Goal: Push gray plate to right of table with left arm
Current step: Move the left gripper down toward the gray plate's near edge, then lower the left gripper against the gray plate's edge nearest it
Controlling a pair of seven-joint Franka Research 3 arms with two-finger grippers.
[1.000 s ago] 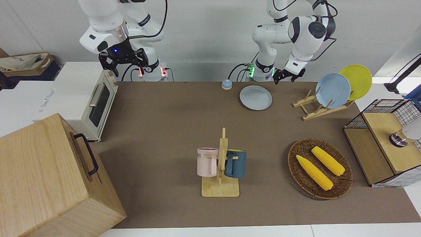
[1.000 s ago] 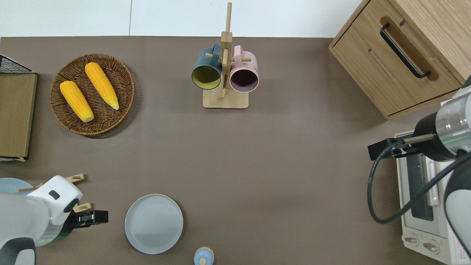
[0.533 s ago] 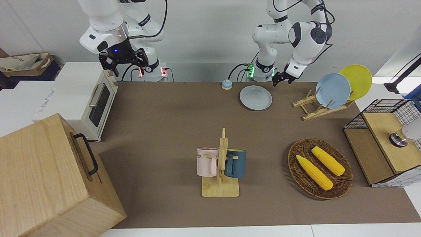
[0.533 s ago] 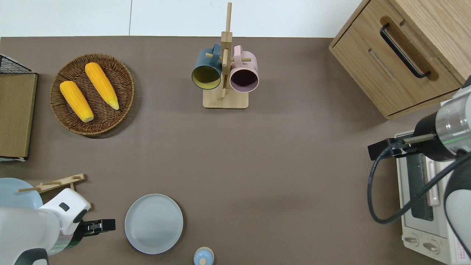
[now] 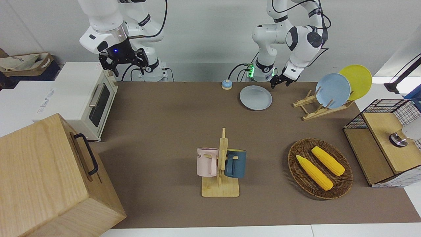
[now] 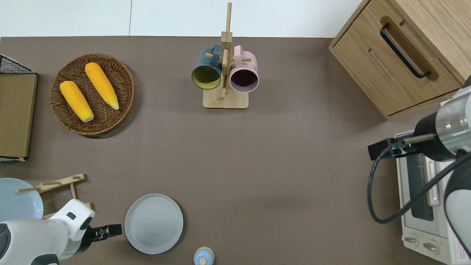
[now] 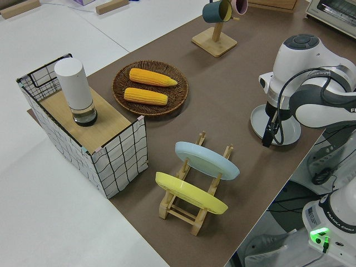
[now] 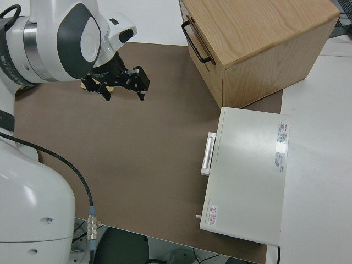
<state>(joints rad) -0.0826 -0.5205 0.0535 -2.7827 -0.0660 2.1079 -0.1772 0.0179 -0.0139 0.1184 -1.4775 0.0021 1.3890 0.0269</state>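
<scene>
— So, which step are you doing?
— I am bringing my left gripper (image 6: 110, 231) low, just beside the gray plate (image 6: 153, 223), which is lying on the table (image 6: 279, 169) near my base. Its fingers are wide open, holding nothing. My right arm is parked.
— And next?
— Touching the rim, then closing my fingers on it

A wicker basket (image 6: 127, 92) held two corn cobs (image 6: 101, 85) lying side by side. Toward my right arm's end from it, a wooden mug rack (image 6: 225, 99) carried a dark teal mug (image 6: 206, 70) and a pink mug (image 6: 244, 75). A sky-blue plate (image 5: 333, 90) and a yellow plate (image 5: 357, 80) leaned in a wooden dish rack (image 5: 310, 110). A small blue bell (image 5: 226, 84) sat near my bases. A wooden drawer cabinet (image 6: 397, 59) and a white toaster oven (image 5: 82, 98) stood together at my right arm's end.
</scene>
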